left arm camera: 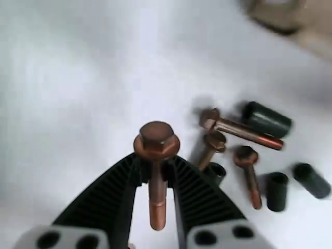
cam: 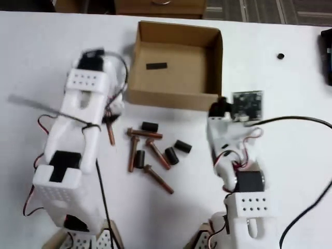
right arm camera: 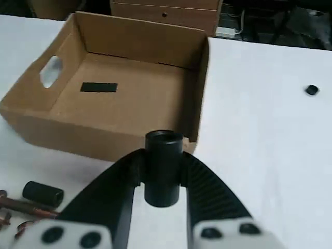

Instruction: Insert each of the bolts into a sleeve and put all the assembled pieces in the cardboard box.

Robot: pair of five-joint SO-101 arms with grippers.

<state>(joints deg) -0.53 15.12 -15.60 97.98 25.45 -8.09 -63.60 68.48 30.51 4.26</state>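
One bolt [left arm camera: 156,142] pinched by the shank between the ribbed black fingers [left arm camera: 116,189] of the left claw [left arm camera: 155,171], hexagonal head out past the tips, over the white table [left arm camera: 78,78]. Beyond, three loose bolts [left arm camera: 241,129] and four loose sleeves [left arm camera: 267,119] bunched together on the table, one sleeve partly hidden behind a bolt; brown blur at the far edge, too soft to name. From the right wrist: right claw [right arm camera: 162,179] clamped on an upright black sleeve [right arm camera: 163,166], just in front of the cardboard box [right arm camera: 104,132]; dark strip [right arm camera: 98,87] on the box floor, oval hand hole [right arm camera: 50,71] in one wall, a few of the loose pieces cut off at the edge, small black bit [right arm camera: 311,90] well apart on the table. From above: four loose bolts, not three, between the two arms and near the box's front wall; held bolt poking out beside them; right claw at the box's near corner, its sleeve hard to make out under the wrist.
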